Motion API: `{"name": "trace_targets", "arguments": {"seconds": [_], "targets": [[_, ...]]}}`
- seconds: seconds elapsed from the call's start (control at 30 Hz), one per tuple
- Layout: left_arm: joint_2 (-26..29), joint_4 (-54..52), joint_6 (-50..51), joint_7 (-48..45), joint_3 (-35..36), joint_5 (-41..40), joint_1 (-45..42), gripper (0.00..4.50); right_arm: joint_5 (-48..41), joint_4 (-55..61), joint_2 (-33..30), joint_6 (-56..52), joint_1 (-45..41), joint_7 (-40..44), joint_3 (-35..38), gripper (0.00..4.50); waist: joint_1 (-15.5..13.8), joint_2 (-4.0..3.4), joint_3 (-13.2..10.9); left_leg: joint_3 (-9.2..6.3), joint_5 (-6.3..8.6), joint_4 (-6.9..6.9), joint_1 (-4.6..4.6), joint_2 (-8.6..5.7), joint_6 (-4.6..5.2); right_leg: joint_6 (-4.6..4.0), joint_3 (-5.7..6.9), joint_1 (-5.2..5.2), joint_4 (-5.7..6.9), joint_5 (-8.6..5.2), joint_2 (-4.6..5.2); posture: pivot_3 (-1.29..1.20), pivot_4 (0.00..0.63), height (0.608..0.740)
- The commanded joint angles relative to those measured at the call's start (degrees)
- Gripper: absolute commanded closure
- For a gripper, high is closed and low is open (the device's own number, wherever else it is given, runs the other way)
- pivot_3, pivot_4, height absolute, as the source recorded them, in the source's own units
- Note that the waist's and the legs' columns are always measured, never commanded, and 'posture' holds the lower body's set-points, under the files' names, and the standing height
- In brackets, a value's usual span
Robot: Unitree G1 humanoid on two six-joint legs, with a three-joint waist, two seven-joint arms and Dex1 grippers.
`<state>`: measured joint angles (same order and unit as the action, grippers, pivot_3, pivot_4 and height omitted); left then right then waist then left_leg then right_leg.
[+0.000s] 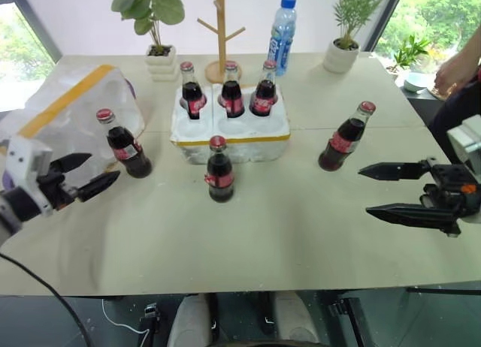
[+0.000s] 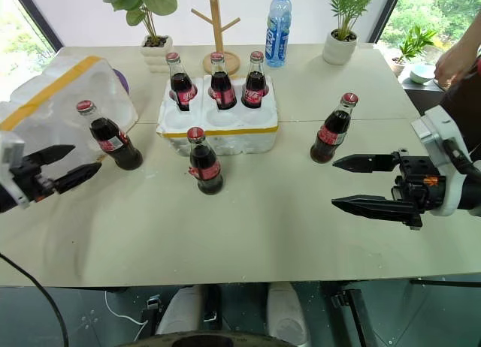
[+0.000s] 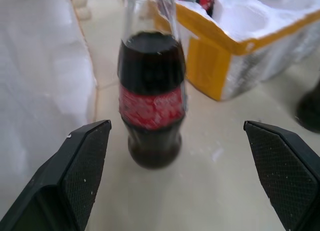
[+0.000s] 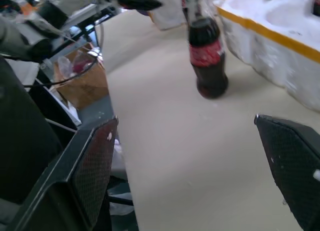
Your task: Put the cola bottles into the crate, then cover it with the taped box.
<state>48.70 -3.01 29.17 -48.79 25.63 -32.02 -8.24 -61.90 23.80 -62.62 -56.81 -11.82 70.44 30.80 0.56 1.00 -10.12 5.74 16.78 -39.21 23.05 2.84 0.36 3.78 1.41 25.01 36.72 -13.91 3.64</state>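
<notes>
The crate point(image 1: 229, 137), a low white foam tray with a yellow band, sits mid-table with three cola bottles point(image 1: 231, 92) upright in its far row. Three more cola bottles stand loose on the table: one on the left point(image 1: 128, 148), one in front of the crate point(image 1: 220, 172), one on the right point(image 1: 344, 140). The taped box point(image 1: 68, 107) lies at the far left. My left gripper point(image 1: 104, 167) is open, pointing at the left bottle point(image 3: 151, 98), a short way from it. My right gripper point(image 1: 364, 190) is open, pointing left, below the right bottle.
A blue-capped water bottle point(image 1: 282, 35), a wooden peg stand point(image 1: 220, 31) and two potted plants point(image 1: 154, 24) point(image 1: 346, 31) line the table's far side. A person's hand point(image 1: 455, 69) is at the right edge. Bare tabletop point(image 1: 285, 234) lies in front of the crate.
</notes>
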Motion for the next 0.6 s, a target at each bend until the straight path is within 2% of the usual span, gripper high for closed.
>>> {"name": "trace_targets", "arguments": {"seconds": [0.03,0.23,0.5,0.6], "targets": [[-0.7,4.0,-3.7,0.4,-2.9,2.9,-4.2,0.04,-6.2,2.2,0.2,-2.1,-2.5,-5.1,1.1,0.0,0.0,0.1,0.0,0.0,0.0,0.0,0.0,0.0,0.0,0.01,0.0,0.0,0.0,0.01,0.0,0.0,0.15,0.74],[-4.5,15.4,-9.2,2.4,-8.4,8.1,-14.5,0.04,-9.1,3.2,1.2,-1.6,-5.8,-10.4,-2.2,0.0,-0.1,0.16,0.0,-0.02,0.01,0.0,0.07,-0.02,0.03,0.06,0.05,0.03,0.02,0.04,0.0,0.0,0.15,0.74],[-7.2,21.8,-12.4,0.9,-11.3,10.3,-19.2,0.04,-9.5,1.9,2.7,-0.9,-9.5,-14.7,-5.8,0.0,0.0,0.21,0.1,-0.03,0.0,-0.01,0.07,-0.04,0.02,0.17,0.07,0.03,0.09,0.1,0.01,0.0,0.15,0.74],[-6.7,21.6,-13.3,-0.8,-11.6,10.7,-18.3,0.88,-9.8,1.3,3.0,-0.9,-10.8,-15.8,-6.5,0.0,0.0,0.21,0.1,-0.03,0.0,-0.01,0.05,-0.03,0.02,0.17,0.06,0.05,0.15,0.1,0.01,0.0,0.15,0.74]]}}
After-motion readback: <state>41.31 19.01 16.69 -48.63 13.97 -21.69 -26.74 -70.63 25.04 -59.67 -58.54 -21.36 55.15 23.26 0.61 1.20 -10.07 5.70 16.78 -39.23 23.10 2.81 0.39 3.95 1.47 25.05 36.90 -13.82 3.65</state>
